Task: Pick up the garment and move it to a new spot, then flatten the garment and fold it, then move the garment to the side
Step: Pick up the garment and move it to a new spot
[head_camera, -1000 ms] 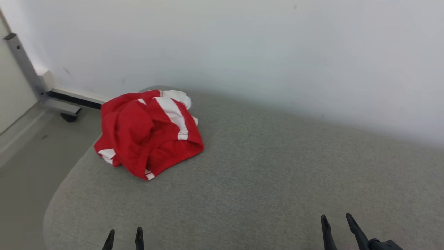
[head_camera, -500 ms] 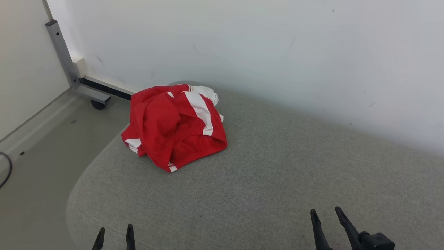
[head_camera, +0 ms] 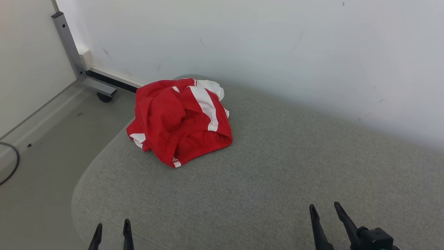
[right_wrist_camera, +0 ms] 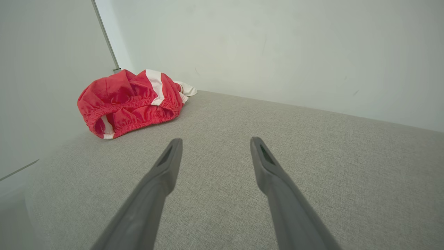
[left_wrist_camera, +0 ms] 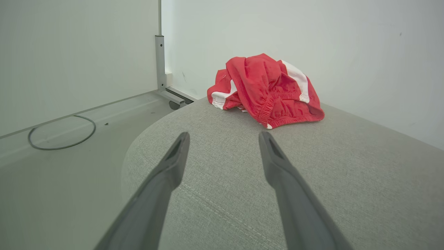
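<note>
Head view: one garment (head_camera: 180, 121), red with white stripes, lies crumpled in a heap on one grey padded surface (head_camera: 263, 173), ahead of the left gripper (head_camera: 113, 224) and well apart from it, and ahead and far to the left of the right gripper (head_camera: 324, 205). There are two grippers, each with two dark fingers parted and gripping nothing. The heap sits near the surface's rounded far-left corner, close to the white wall (head_camera: 277, 45); a wide stretch of bare padding lies between it and both grippers. Beyond the left edge is the floor (head_camera: 45, 139), with one metal frame (head_camera: 69, 45), one caster (head_camera: 104, 98) and one dark cable (head_camera: 10, 166). Left wrist view: the left gripper (left_wrist_camera: 224, 135) stands wide open over the padding, the garment (left_wrist_camera: 270, 90) straight ahead and slightly right of its tips, not touching them; the surface's curved edge drops away just left of the left finger, and the cable (left_wrist_camera: 62, 133) loops on the floor beyond. Right wrist view: the right gripper (right_wrist_camera: 215, 140) is wide open, the garment (right_wrist_camera: 128, 100) ahead and to its left, its elastic waistband facing the fingers, with open padding ahead and to the right up to the wall
</note>
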